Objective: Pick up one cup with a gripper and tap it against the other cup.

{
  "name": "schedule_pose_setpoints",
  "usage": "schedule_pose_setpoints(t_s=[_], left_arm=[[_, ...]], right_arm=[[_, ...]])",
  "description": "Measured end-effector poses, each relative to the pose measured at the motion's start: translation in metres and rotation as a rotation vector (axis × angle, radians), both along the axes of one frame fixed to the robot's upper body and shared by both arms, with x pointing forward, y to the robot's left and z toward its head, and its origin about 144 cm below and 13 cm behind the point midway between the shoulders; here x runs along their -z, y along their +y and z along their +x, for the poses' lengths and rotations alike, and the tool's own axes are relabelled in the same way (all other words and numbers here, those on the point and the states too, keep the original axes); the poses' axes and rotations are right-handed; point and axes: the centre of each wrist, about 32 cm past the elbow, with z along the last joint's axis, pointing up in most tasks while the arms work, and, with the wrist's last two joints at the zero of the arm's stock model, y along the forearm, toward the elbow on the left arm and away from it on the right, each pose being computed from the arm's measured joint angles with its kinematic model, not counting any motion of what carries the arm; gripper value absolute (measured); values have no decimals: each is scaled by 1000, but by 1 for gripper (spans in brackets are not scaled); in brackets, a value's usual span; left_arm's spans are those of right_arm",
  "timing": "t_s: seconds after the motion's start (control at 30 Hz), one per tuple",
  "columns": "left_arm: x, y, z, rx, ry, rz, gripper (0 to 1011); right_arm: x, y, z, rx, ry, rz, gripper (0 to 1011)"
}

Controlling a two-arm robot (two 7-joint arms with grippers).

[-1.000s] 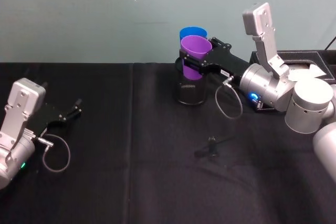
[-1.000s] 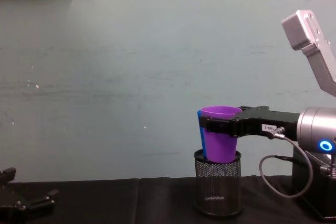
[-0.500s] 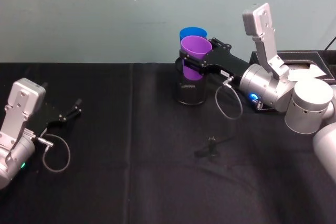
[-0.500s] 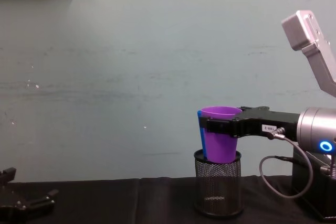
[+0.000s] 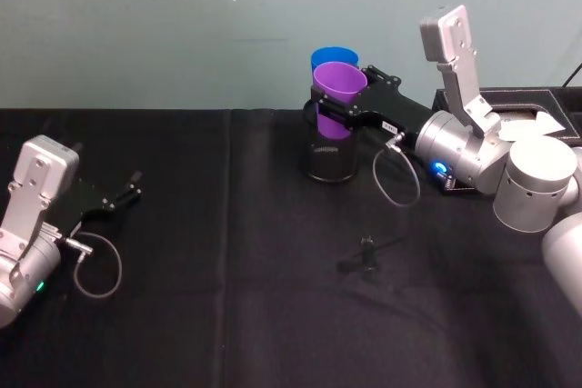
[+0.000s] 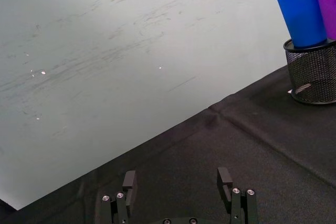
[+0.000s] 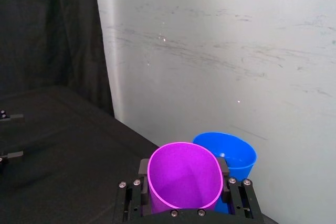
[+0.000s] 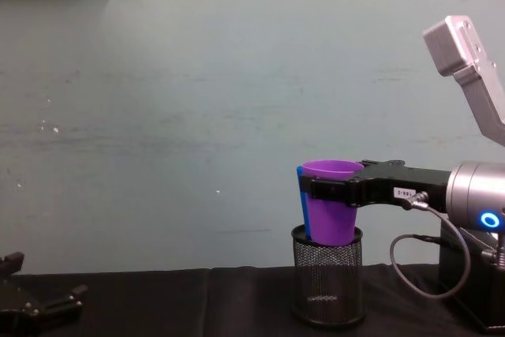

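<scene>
The purple cup (image 5: pixel 338 88) hangs upright with its base inside the top of a black mesh pen holder (image 5: pixel 329 161). My right gripper (image 5: pixel 346 94) is shut on it just below the rim, jaws on either side (image 7: pixel 184 188). The blue cup (image 5: pixel 332 56) stands in the same holder directly behind the purple one. Their sides are pressed close together (image 7: pixel 233 153); from the chest a thin blue strip (image 8: pixel 300 191) shows left of the purple cup (image 8: pixel 331 207). My left gripper (image 5: pixel 127 195) rests open near the table's left edge, nothing between its fingers (image 6: pixel 176 179).
A black box (image 5: pixel 509 102) sits at the back right behind the right arm. A small black clip (image 5: pixel 366 250) lies on the black cloth in front of the holder. The wall rises just behind the cups.
</scene>
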Motion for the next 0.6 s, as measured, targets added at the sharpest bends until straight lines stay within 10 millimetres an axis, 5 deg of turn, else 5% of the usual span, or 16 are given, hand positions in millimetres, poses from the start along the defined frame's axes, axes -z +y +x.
schedule_pose_setpoints(t_s=[0.6], left_arm=[[0, 0, 0, 0, 0, 0, 1000]], right_arm=[[0, 0, 0, 0, 0, 0, 741]])
